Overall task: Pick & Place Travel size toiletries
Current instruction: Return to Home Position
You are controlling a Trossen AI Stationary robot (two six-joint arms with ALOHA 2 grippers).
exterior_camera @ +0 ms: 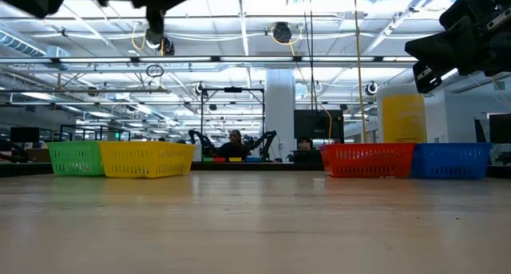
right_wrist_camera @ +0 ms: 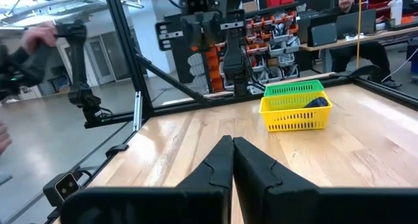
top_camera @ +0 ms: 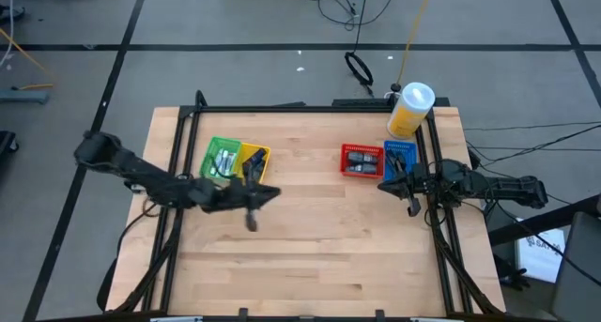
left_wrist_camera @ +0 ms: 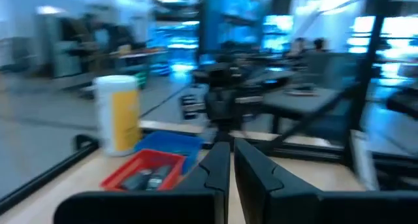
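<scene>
Left gripper (left_wrist_camera: 230, 145) hangs over the bare wooden table (top_camera: 310, 256) near the yellow plastic mesh basket (top_camera: 263, 154), fingers pressed together, nothing between them; right gripper (right_wrist_camera: 232, 142) sits at the table's right edge beside the blue plastic mesh basket (top_camera: 399, 145), fingers together too, empty; small dark and silver travel size toiletries (top_camera: 358, 161) lie in the red plastic mesh basket (top_camera: 361, 146), more in the green plastic mesh basket (top_camera: 214, 151), dark pieces in the yellow; a tall yellow white-capped jar (top_camera: 410, 109) stands behind the blue basket.
</scene>
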